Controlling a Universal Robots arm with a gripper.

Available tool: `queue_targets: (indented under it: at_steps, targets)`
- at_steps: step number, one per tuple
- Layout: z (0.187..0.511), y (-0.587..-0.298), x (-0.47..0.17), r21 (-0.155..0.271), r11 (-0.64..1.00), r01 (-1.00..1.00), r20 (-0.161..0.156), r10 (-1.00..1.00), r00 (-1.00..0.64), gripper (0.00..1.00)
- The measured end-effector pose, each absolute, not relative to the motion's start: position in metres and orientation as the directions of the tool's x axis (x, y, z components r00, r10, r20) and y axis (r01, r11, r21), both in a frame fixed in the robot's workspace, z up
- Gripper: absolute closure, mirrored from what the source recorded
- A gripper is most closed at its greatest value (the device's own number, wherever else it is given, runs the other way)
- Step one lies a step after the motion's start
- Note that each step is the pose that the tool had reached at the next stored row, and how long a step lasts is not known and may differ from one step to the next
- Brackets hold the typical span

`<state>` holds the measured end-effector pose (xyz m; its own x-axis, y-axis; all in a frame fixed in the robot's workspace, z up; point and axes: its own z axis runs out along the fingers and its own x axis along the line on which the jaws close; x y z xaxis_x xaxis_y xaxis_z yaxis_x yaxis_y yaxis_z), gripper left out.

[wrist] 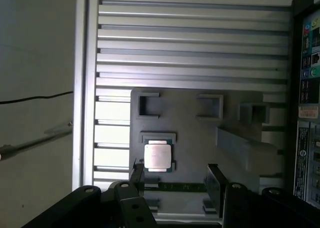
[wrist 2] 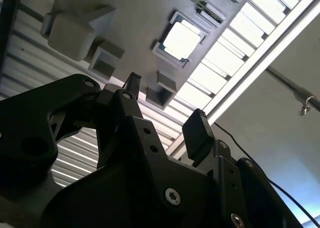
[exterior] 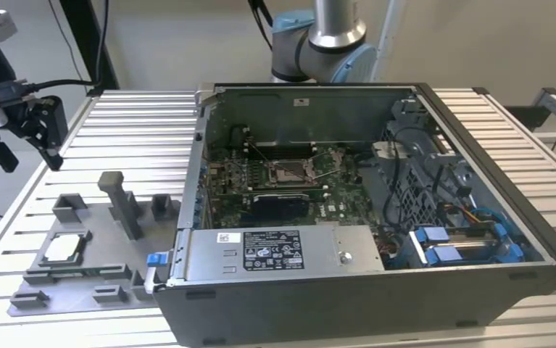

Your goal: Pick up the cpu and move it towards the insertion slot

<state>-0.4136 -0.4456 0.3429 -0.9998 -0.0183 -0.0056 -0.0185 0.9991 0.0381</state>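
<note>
cpu (exterior: 65, 249): lies flat, pale face up, in a square recess of the grey tray (exterior: 113, 243) on the bench (exterior: 133, 123), untouched.
fingers (wrist: 214, 180): apart, with nothing between them; the gripper (exterior: 31, 163) hangs off the tray's far corner, apart from the cpu.
insertion slot (exterior: 292, 170): on the green motherboard inside the open computer case (exterior: 355, 304), well apart from the cpu.
risk: the chip is thin and sits low in its recess, so an off-centre descent would likely catch the rim or tip a corner.
views: the exterior view gives the slot and the case wall between; the first wrist view has the cpu nearer one finger.
</note>
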Motion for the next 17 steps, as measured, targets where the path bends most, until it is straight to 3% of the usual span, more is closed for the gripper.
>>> queue_targets:
  at_steps: [17]
  targets:
    - [0.3376,-0.4456,-0.4138,0.038,0.999,-0.019,-0.006,-0.018,-1.000,0.00]
